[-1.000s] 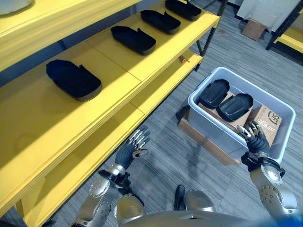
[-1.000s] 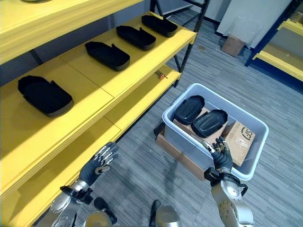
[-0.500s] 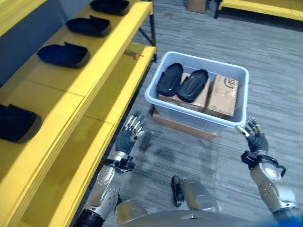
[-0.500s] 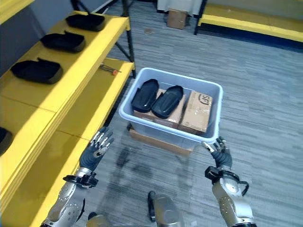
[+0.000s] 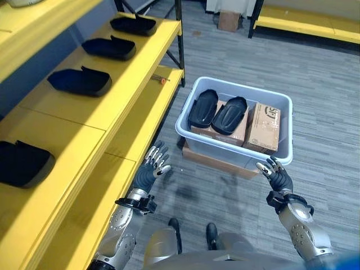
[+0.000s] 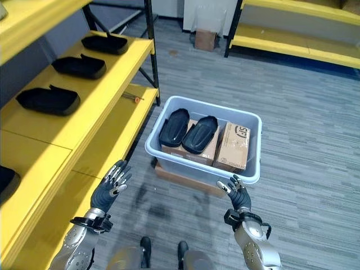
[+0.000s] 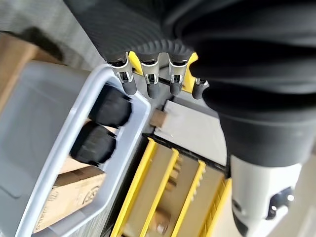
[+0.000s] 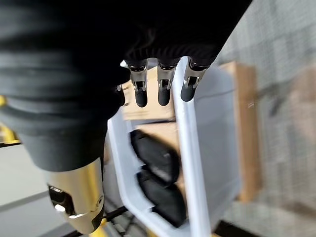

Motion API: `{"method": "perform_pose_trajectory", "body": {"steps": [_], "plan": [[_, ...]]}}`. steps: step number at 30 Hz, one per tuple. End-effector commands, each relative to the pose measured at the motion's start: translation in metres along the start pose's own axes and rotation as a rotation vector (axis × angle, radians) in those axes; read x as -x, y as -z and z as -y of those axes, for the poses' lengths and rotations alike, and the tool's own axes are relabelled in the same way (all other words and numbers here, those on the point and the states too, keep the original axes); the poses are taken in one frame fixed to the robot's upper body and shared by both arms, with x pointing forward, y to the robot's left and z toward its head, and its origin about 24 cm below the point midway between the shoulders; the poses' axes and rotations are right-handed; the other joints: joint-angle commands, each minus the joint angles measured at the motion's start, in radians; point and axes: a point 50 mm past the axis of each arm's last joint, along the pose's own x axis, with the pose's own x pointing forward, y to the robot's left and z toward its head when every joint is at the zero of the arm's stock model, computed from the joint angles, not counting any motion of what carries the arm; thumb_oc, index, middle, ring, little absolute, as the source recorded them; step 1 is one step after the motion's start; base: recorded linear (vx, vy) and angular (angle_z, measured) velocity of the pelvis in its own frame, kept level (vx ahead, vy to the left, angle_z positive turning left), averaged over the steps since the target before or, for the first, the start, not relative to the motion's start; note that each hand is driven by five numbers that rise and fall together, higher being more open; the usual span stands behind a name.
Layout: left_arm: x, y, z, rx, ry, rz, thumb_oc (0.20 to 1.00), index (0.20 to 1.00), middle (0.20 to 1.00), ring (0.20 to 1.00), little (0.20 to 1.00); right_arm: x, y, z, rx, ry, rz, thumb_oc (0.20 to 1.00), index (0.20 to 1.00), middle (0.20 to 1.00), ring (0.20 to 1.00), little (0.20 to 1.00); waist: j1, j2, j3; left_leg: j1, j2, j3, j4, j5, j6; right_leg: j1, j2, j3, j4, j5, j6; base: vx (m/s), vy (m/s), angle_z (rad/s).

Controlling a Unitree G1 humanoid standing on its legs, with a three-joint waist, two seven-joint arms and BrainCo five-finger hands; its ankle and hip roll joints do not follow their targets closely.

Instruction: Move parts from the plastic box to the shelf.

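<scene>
Grey carpet under my plastic box (image 5: 236,158), which has swung toward the middle of my view as the camera moved; two black parts (image 5: 216,111) stay inside. Left hand (image 5: 149,172) and right hand (image 5: 277,178) remain spread, empty.

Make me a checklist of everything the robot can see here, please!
Surface: grey carpet floor; yellow shelf on the robot's left.
Job's things: two black parts side by side in the grey box, on cardboard boxes; four more parts in a row on the shelf.
Clutter: small orange-tipped tool on the lower shelf board.
Hands: left hand open, empty, beside the shelf; right hand open, empty, at the box's near rim.
Cables: nothing seen.
Surroundings: another yellow shelf behind; a carton on the floor.
</scene>
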Motion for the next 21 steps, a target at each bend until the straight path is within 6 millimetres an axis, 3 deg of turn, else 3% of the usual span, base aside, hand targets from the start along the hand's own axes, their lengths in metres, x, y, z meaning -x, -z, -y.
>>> {"method": "perform_pose_trajectory", "body": {"steps": [1, 6, 10, 12, 14, 17, 18, 19, 20, 21], "plan": [[-0.005, -0.018, 0.001, -0.105, 0.031, 0.084, 1.0, 1.0, 1.0, 1.0, 1.0, 0.002, -0.021, -0.003, -0.059, -0.049, 0.099, 1.0, 1.0, 1.0, 1.0, 1.0, -0.02, 0.008, -0.012, 0.024, 0.028, 0.039, -0.224, 0.131, -0.019, 0.018, 0.003, -0.119, -0.014, 0.043, 0.075, 0.09, 0.168, -0.11], [-0.007, -0.004, -0.004, -0.226, 0.02, -0.036, 1.0, 1.0, 1.0, 1.0, 1.0, 0.007, -0.015, -0.01, -0.103, -0.083, 0.082, 1.0, 1.0, 1.0, 1.0, 1.0, -0.044, 0.01, -0.043, 0.103, 0.008, 0.063, -0.277, 0.104, 0.009, 0.003, 0.002, -0.113, -0.005, 0.054, 0.092, 0.1, 0.159, -0.29], [-0.006, 0.012, -0.003, -0.213, 0.021, -0.133, 1.0, 1.0, 1.0, 1.0, 1.0, 0.001, -0.018, -0.025, -0.165, -0.099, 0.084, 1.0, 1.0, 1.0, 1.0, 1.0, -0.046, 0.006, -0.059, 0.148, -0.01, 0.077, -0.284, 0.073, 0.033, -0.014, 0.006, -0.121, 0.028, 0.049, 0.101, 0.11, 0.154, -0.15], [-0.009, 0.018, 0.002, -0.222, 0.047, -0.157, 1.0, 1.0, 1.0, 1.0, 1.0, -0.005, -0.022, -0.036, -0.179, -0.115, 0.087, 1.0, 1.0, 1.0, 1.0, 1.0, -0.043, 0.0, -0.062, 0.165, -0.015, 0.1, -0.284, 0.058, 0.045, -0.022, 0.006, -0.143, 0.061, 0.048, 0.108, 0.11, 0.15, -0.34], [-0.012, 0.023, 0.005, -0.247, 0.054, -0.19, 1.0, 1.0, 1.0, 1.0, 1.0, -0.008, -0.019, -0.053, -0.251, -0.237, 0.028, 1.0, 1.0, 1.0, 1.0, 1.0, -0.038, -0.007, -0.061, 0.182, -0.017, 0.13, -0.284, 0.045, 0.058, -0.034, 0.001, -0.169, 0.107, 0.062, 0.119, 0.08, 0.117, -0.27], [-0.008, 0.032, 0.002, -0.266, 0.065, -0.282, 1.0, 1.0, 1.0, 1.0, 1.0, 0.0, -0.03, -0.059, -0.243, -0.315, 0.075, 1.0, 1.0, 1.0, 1.0, 1.0, -0.037, -0.015, -0.053, 0.189, -0.031, 0.153, -0.284, 0.033, 0.08, -0.059, 0.0, -0.205, 0.189, 0.086, 0.135, 0.01, 0.115, -0.41], [-0.004, 0.036, -0.003, -0.293, 0.042, -0.308, 1.0, 1.0, 1.0, 1.0, 1.0, 0.001, -0.029, -0.06, -0.243, -0.334, 0.057, 1.0, 1.0, 1.0, 1.0, 1.0, -0.036, -0.011, -0.033, 0.205, -0.03, 0.182, -0.284, 0.025, 0.092, -0.121, -0.014, -0.26, 0.336, 0.132, 0.171, -0.05, 0.128, -0.6], [0.0, 0.036, -0.009, -0.289, 0.007, -0.32, 1.0, 1.0, 1.0, 1.0, 1.0, 0.001, -0.028, -0.061, -0.245, -0.331, 0.046, 1.0, 1.0, 1.0, 1.0, 1.0, -0.028, -0.004, -0.017, 0.218, -0.017, 0.211, -0.284, 0.023, 0.09, -0.152, -0.047, -0.308, 0.404, 0.141, 0.186, -0.06, 0.085, -1.29], [0.004, 0.037, -0.014, -0.276, -0.032, -0.317, 1.0, 1.0, 1.0, 1.0, 1.0, -0.001, -0.024, -0.064, -0.232, -0.337, 0.043, 1.0, 1.0, 1.0, 1.0, 1.0, -0.015, 0.001, -0.001, 0.239, -0.005, 0.239, -0.284, 0.018, 0.086, -0.169, -0.115, -0.364, 0.408, 0.176, 0.198, 0.1, -0.113, -1.35], [0.008, 0.038, -0.021, -0.288, -0.084, -0.334, 1.0, 1.0, 1.0, 1.0, 1.0, -0.003, -0.023, -0.068, -0.223, -0.368, 0.068, 1.0, 1.0, 1.0, 1.0, 1.0, -0.003, -0.003, 0.012, 0.28, 0.006, 0.262, -0.284, -0.006, 0.065, -0.141, -0.184, -0.411, 0.279, 0.201, 0.221, 0.16, -0.233, -1.13]]}}
